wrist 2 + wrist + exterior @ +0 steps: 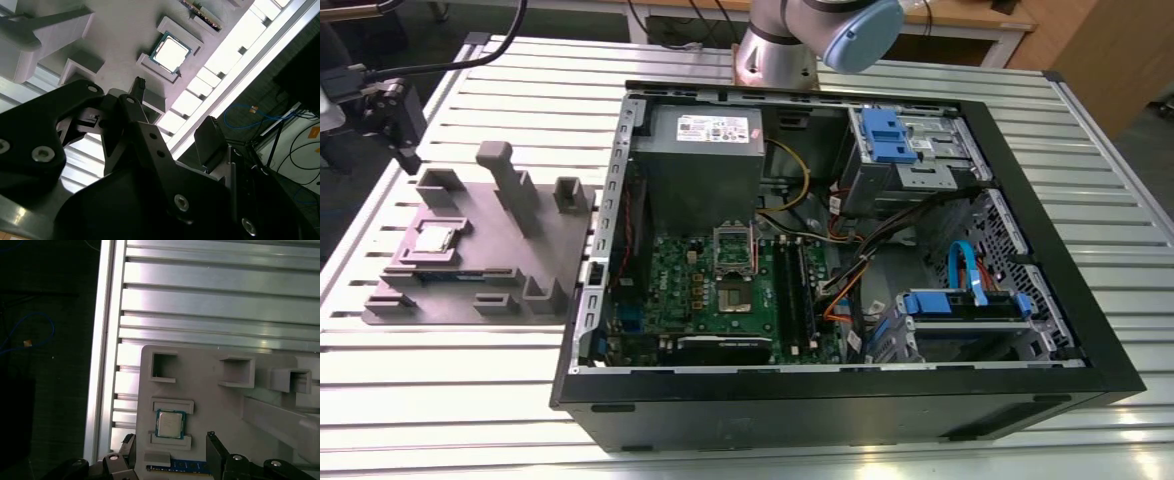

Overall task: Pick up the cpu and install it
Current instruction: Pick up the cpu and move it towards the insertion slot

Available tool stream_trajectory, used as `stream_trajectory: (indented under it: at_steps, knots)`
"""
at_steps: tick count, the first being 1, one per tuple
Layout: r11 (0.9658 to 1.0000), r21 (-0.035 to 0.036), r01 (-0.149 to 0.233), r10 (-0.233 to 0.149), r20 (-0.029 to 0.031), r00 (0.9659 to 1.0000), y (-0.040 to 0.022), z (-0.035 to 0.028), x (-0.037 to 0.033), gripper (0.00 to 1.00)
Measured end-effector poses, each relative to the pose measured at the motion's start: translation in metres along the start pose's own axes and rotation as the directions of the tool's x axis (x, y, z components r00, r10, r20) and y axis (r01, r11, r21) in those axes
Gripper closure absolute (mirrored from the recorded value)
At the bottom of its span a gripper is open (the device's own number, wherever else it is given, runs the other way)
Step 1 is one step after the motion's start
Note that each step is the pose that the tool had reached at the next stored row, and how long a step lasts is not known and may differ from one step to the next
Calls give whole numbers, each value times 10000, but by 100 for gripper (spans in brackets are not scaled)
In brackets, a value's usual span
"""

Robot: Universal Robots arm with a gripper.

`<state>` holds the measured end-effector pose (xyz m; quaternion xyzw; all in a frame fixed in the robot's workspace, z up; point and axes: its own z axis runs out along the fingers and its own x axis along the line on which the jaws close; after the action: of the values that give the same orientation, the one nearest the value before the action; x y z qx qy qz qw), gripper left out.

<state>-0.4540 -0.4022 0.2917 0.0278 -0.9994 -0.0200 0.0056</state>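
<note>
The cpu (438,238) is a small square chip with a shiny metal top. It lies flat in a shallow pocket of the grey fixture block (480,250) at the exterior view's left, outside the computer case. Both wrist views show the cpu (170,424) (171,52) in its pocket. My gripper (400,140) hangs above the fixture's far left corner, clear of the chip. In the first wrist view my gripper (172,450) is open, its two dark fingers standing apart with the chip seen beyond them. The second wrist view also has my gripper (172,112) holding nothing.
The open computer case (987,390) lies on the slatted aluminium table (454,400). Its green motherboard (680,290) has an open CPU socket (734,268). A memory stick (177,467) sits in the fixture beside the chip. Tall fixture posts (500,175) rise near the gripper.
</note>
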Motion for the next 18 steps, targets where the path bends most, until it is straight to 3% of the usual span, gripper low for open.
stream_trajectory:
  at_steps: [18]
  knots:
    - [10000, -2, -1, 1, 2, 10000, -33, 46, 2, 34]
